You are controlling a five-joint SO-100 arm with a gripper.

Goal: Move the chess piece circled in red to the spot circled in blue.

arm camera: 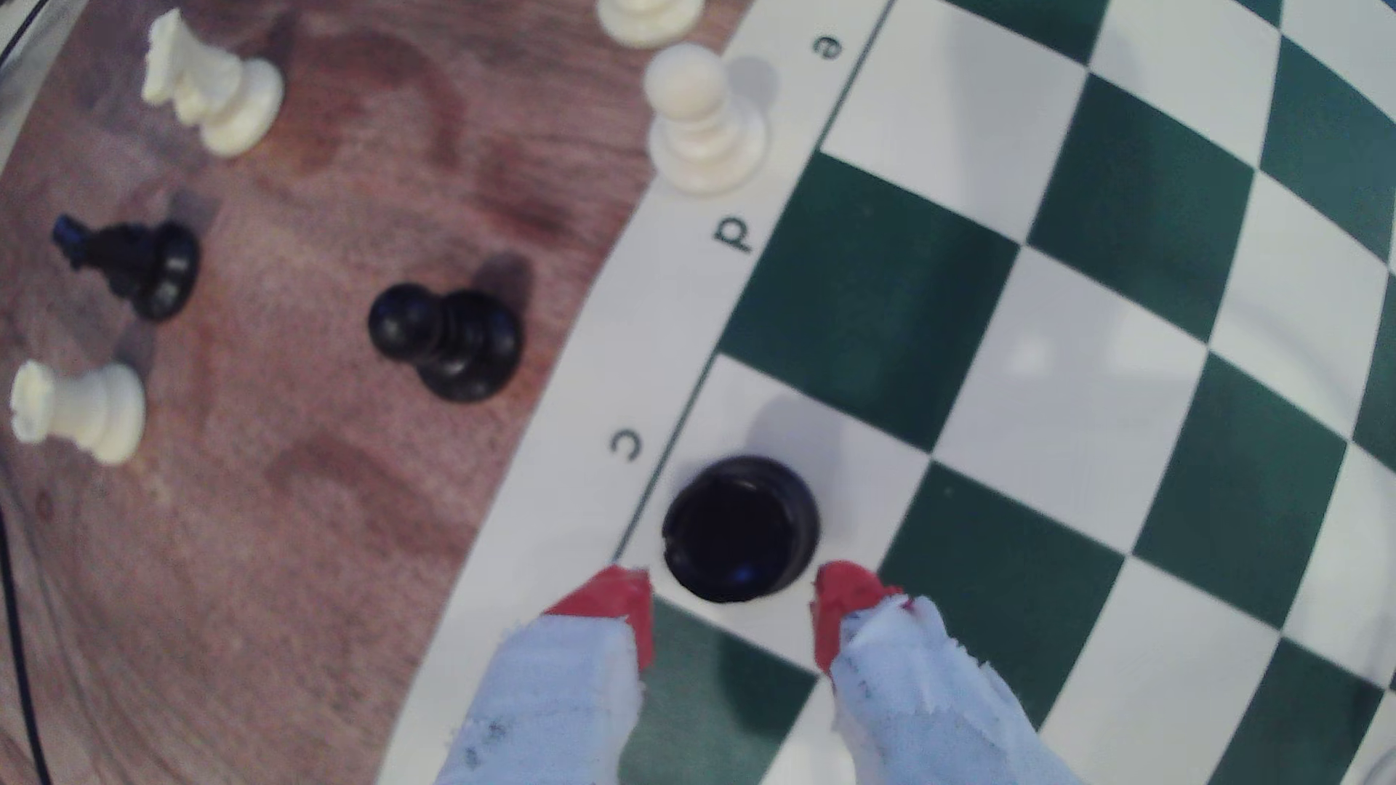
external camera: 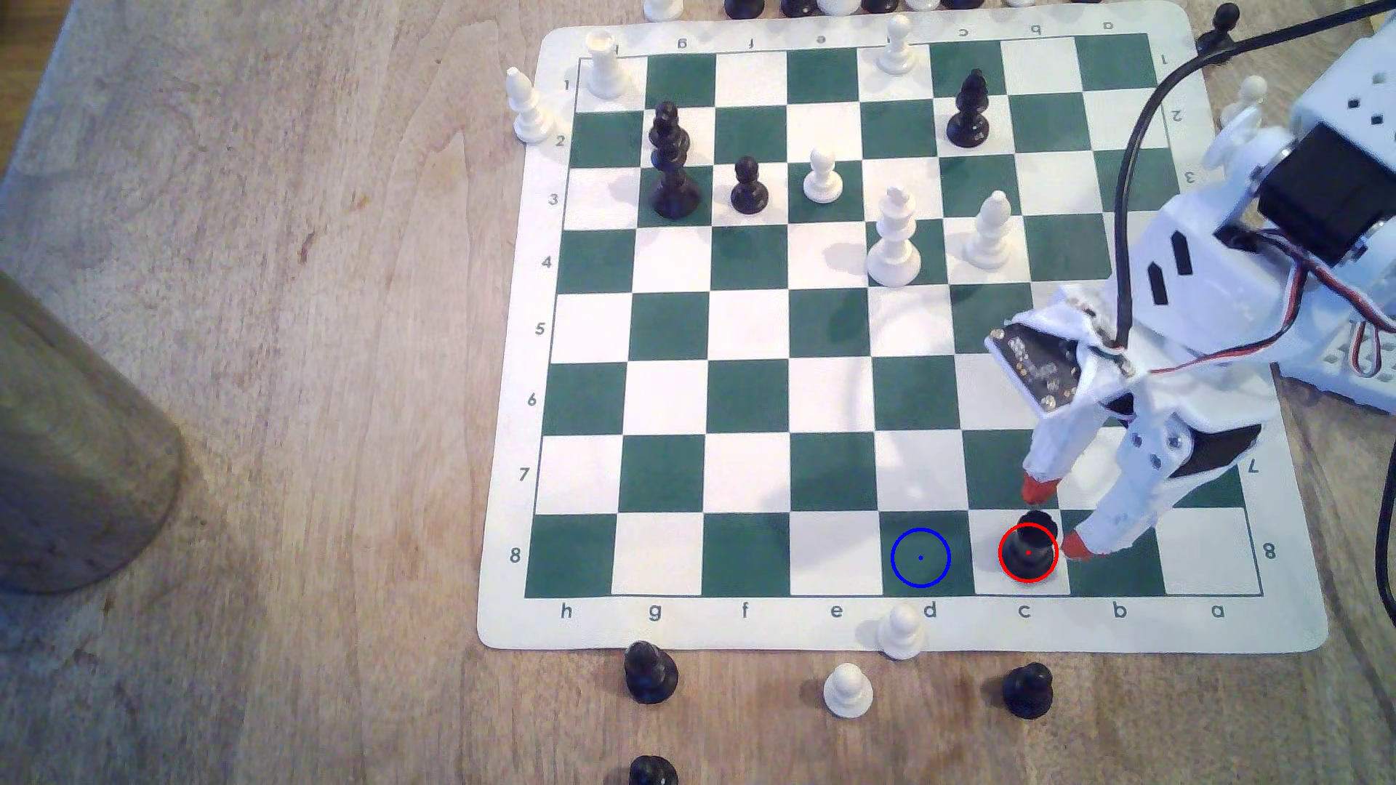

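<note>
Gripper (external camera: 1054, 515) is hanging spread, red tips flanking the black piece (external camera: 1028, 547), not pinching yet. Piece is sitting on c8; blue-ringed square (external camera: 920, 558) d8 is waiting. Grasp, transfer pending.

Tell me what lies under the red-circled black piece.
The black piece stands on the white c8 square, near its edge by the open gripper. Its base hides the patch directly beneath.

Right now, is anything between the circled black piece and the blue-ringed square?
Nothing visible. The black piece stands on c8, the blue-ringed square is next door and bare. The open gripper flanks the piece.
</note>
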